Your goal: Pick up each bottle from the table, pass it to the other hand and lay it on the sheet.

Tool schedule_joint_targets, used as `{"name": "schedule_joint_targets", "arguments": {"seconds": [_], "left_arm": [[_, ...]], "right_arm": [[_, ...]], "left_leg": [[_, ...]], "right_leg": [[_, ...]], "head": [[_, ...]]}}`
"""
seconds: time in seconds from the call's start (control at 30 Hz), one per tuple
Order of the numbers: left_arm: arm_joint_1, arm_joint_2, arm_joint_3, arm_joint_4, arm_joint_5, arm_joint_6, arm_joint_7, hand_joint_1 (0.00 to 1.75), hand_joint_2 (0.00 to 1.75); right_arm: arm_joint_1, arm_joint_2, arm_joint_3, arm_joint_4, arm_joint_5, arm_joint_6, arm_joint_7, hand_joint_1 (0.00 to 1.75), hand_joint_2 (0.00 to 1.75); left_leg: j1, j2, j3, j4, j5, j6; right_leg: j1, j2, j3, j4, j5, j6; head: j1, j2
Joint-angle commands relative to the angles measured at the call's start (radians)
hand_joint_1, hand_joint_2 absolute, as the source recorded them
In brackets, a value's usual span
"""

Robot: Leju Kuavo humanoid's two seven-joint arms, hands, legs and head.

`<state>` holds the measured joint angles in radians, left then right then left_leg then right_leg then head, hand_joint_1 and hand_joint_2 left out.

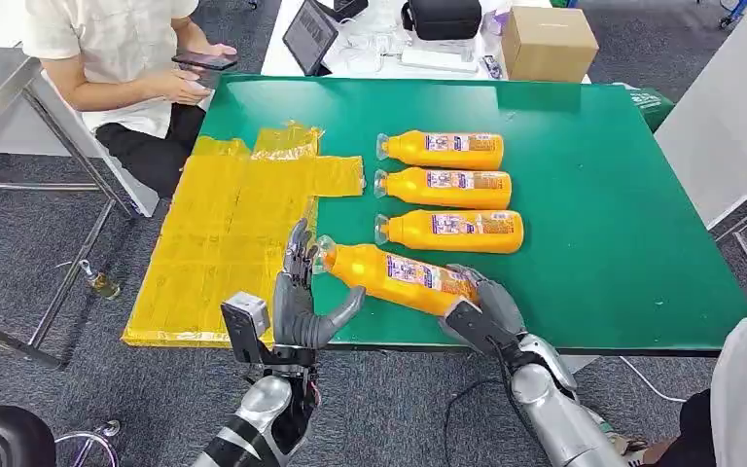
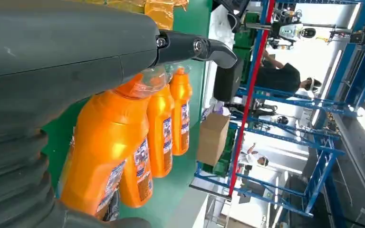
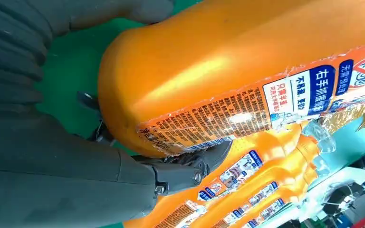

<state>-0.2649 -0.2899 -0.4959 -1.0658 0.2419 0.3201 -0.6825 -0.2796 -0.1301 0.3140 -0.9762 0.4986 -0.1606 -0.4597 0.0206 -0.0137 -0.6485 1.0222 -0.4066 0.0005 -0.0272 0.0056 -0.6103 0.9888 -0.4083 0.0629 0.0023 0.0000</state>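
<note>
— Where is the bottle being handled?

— The nearest bottle (image 1: 396, 276) is held tilted above the near edge of the green table (image 1: 622, 243), its clear cap end pointing toward the yellow sheet (image 1: 224, 233). The right hand (image 1: 477, 306) grips its base end, fingers wrapped around the orange body.

— And the left hand?

— The left hand (image 1: 302, 292) is raised just beside the cap end, fingers spread apart and holding nothing; whether a fingertip touches the cap I cannot tell.

— The others?

— Three more bottles (image 1: 444, 180) lie side by side on the table, farther back, caps toward the sheet. The sheet hangs over the table's left edge. A person (image 1: 122, 58) sits beyond it holding a phone (image 1: 204, 60), and a cardboard box (image 1: 548, 41) stands behind the table.
</note>
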Motion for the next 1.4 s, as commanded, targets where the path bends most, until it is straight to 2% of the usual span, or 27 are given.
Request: {"name": "schedule_joint_targets", "arguments": {"seconds": [0.03,0.17,0.2,0.23,0.3,0.5,0.53,0.57,0.6,0.63,0.7,0.73,0.77,0.8,0.87,1.0,1.07,1.1,1.13,1.17,1.23,1.27,1.3,1.4], "left_arm": [[-0.018,0.013,-0.024,0.029,0.006,-0.001,0.002,0.00,1.75],[-0.018,0.013,-0.024,0.029,0.006,-0.001,0.002,0.00,1.75],[-0.018,0.013,-0.024,0.029,0.006,-0.001,0.002,0.00,1.75],[-0.018,0.013,-0.024,0.029,0.006,-0.001,0.002,0.00,1.75],[-0.018,0.013,-0.024,0.029,0.006,-0.001,0.002,0.00,1.75],[-0.018,0.013,-0.024,0.029,0.006,-0.001,0.002,0.00,1.75],[0.179,-0.051,0.199,-0.249,-0.062,0.243,-0.016,0.00,1.75],[0.277,-0.017,0.258,-0.400,-0.065,0.196,-0.016,0.00,1.75],[0.300,-0.013,0.287,-0.425,-0.070,0.180,-0.016,0.00,1.75],[0.316,-0.018,0.328,-0.462,-0.097,0.180,-0.016,0.00,1.75],[0.296,-0.036,0.358,-0.470,-0.122,0.206,-0.016,0.00,1.75],[0.284,-0.039,0.358,-0.456,-0.118,0.209,-0.016,0.00,1.75],[0.270,-0.044,0.357,-0.432,-0.104,0.204,-0.016,0.00,1.75],[0.262,-0.046,0.354,-0.429,-0.110,0.210,-0.016,0.00,1.75],[0.258,-0.048,0.350,-0.426,-0.116,0.214,-0.016,0.00,1.75],[0.256,-0.053,0.339,-0.431,-0.123,0.227,-0.016,0.00,1.75],[0.255,-0.051,0.336,-0.439,-0.115,0.228,-0.016,0.00,1.75],[0.254,-0.049,0.334,-0.431,-0.106,0.218,-0.016,0.00,1.75],[0.252,-0.048,0.332,-0.408,-0.080,0.192,-0.016,0.00,1.75],[0.241,-0.030,0.305,-0.328,0.018,0.114,-0.016,0.00,1.75],[0.229,0.050,0.194,-0.258,0.300,-0.155,0.108,0.00,1.75],[0.229,0.075,0.149,-0.233,0.355,-0.245,0.133,0.00,1.75],[0.230,0.076,0.142,-0.215,0.358,-0.255,0.124,0.00,1.75],[0.218,0.087,0.096,-0.168,0.381,-0.329,0.142,0.00,1.75]], "right_arm": [[-0.020,0.011,-0.019,0.010,-0.005,0.009,0.002,1.75,1.75],[-0.020,0.011,-0.019,0.010,-0.005,0.009,0.002,1.75,1.75],[-0.020,0.011,-0.019,0.010,-0.005,0.009,0.002,1.75,1.75],[-0.020,0.011,-0.019,0.010,-0.005,0.009,0.002,1.75,1.75],[-0.020,0.011,-0.019,0.010,-0.005,0.009,0.002,1.75,1.75],[-0.020,0.011,-0.019,0.010,-0.005,0.009,0.002,1.75,1.75],[0.125,0.075,-0.143,-0.150,-0.153,-0.047,-0.059,1.66,1.75],[0.219,0.070,-0.127,-0.266,-0.139,-0.059,-0.038,1.55,1.75],[0.245,0.066,-0.118,-0.302,-0.137,-0.063,-0.026,1.54,1.75],[0.262,0.061,-0.104,-0.326,-0.135,-0.066,-0.015,1.54,1.75],[0.246,0.058,-0.090,-0.317,-0.136,-0.064,-0.011,1.55,1.75],[0.237,0.058,-0.088,-0.309,-0.136,-0.062,-0.010,1.59,1.75],[0.229,0.059,-0.085,-0.300,-0.136,-0.060,-0.010,1.61,1.75],[0.225,0.060,-0.083,-0.296,-0.136,-0.058,-0.010,1.64,1.75],[0.221,0.060,-0.081,-0.292,-0.137,-0.057,-0.010,1.64,1.75],[0.215,0.061,-0.079,-0.285,-0.138,-0.054,-0.010,1.69,1.75],[0.215,0.060,-0.076,-0.286,-0.138,-0.051,-0.010,1.68,1.75],[0.215,0.060,-0.075,-0.286,-0.138,-0.050,-0.010,1.75,1.75],[0.217,0.060,-0.075,-0.287,-0.140,-0.052,-0.010,1.69,1.75],[0.224,0.058,-0.077,-0.293,-0.142,-0.054,-0.009,1.71,1.75],[0.220,0.056,-0.072,-0.289,-0.145,-0.049,-0.014,1.71,1.75],[0.206,0.057,-0.065,-0.277,-0.147,-0.041,-0.025,1.69,1.75],[0.198,0.059,-0.063,-0.269,-0.147,-0.039,-0.024,1.69,1.75],[0.180,0.065,-0.057,-0.257,-0.151,-0.032,-0.033,1.69,1.75]], "left_leg": [[0.000,0.002,0.006,-0.001,-0.002,0.001],[0.000,0.001,0.003,-0.001,-0.001,0.001],[0.000,0.004,0.010,-0.001,-0.004,0.002],[0.000,0.002,0.004,-0.001,-0.002,0.001],[0.000,0.001,0.003,-0.001,-0.001,0.001],[0.000,0.002,0.006,0.000,-0.002,0.001],[0.000,0.002,0.004,-0.001,-0.002,0.001],[0.000,0.003,0.007,-0.001,-0.003,0.001],[0.001,0.002,0.004,-0.001,-0.003,0.000],[0.001,0.004,0.009,-0.001,-0.006,0.000],[0.002,0.006,0.014,-0.002,-0.009,0.001],[0.000,0.003,0.004,-0.001,-0.005,-0.001],[0.001,0.005,0.007,0.000,-0.007,-0.001],[0.001,0.002,0.002,0.001,-0.005,-0.001],[0.002,0.004,0.006,0.001,-0.007,0.000],[0.001,0.002,0.001,0.000,-0.004,-0.001],[0.001,0.002,0.005,0.000,-0.005,0.000],[0.001,0.002,0.003,0.000,-0.004,0.000],[0.001,0.002,0.005,0.000,-0.004,0.000],[0.001,0.003,0.007,0.000,-0.006,0.001],[0.000,0.001,0.006,-0.002,-0.004,0.000],[0.000,-0.001,0.008,-0.003,-0.004,0.000],[-0.001,0.000,0.005,-0.003,-0.002,0.000],[0.000,0.002,0.010,-0.003,-0.005,0.001]], "right_leg": [[0.001,0.001,0.006,-0.001,-0.002,-0.004],[0.000,0.000,0.003,-0.001,-0.001,-0.002],[0.002,0.001,0.010,-0.001,-0.003,-0.005],[0.001,0.000,0.004,-0.001,-0.001,-0.003],[0.000,0.000,0.002,-0.001,-0.001,-0.002],[0.001,0.001,0.005,-0.001,-0.002,-0.003],[0.001,0.000,0.004,-0.001,-0.001,-0.003],[0.001,0.001,0.006,-0.001,-0.002,-0.004],[0.001,0.001,0.003,-0.001,-0.002,-0.003],[0.002,0.002,0.008,-0.002,-0.005,-0.005],[0.003,0.003,0.013,-0.002,-0.007,-0.006],[0.001,0.003,0.002,0.000,-0.003,-0.003],[0.002,0.004,0.005,0.001,-0.005,-0.005],[0.002,0.001,0.001,0.001,-0.004,-0.003],[0.002,0.002,0.005,0.000,-0.006,-0.002],[0.001,0.001,0.000,0.000,-0.004,-0.001],[0.001,0.001,0.005,0.000,-0.005,-0.003],[0.001,0.001,0.003,0.000,-0.004,-0.002],[0.001,0.001,0.005,-0.001,-0.005,-0.002],[0.002,0.001,0.006,-0.001,-0.005,-0.003],[0.001,-0.001,0.006,-0.002,-0.005,-0.002],[0.001,-0.002,0.008,-0.003,-0.005,-0.003],[0.000,-0.001,0.004,-0.002,-0.004,-0.001],[0.001,0.001,0.010,-0.003,-0.005,-0.003]], "head": [[0.000,0.000],[0.000,0.000],[0.000,0.000],[0.000,0.000],[0.000,0.000],[0.000,0.000],[0.000,0.000],[0.000,0.000],[0.000,0.000],[0.000,0.000],[0.000,0.000],[-0.002,0.000],[-0.001,0.000],[-0.001,0.000],[0.000,0.000],[0.000,0.000],[0.000,0.000],[0.000,0.000],[0.000,0.000],[0.000,0.000],[0.000,0.000],[0.000,0.000],[0.000,0.000],[0.000,0.000]]}}
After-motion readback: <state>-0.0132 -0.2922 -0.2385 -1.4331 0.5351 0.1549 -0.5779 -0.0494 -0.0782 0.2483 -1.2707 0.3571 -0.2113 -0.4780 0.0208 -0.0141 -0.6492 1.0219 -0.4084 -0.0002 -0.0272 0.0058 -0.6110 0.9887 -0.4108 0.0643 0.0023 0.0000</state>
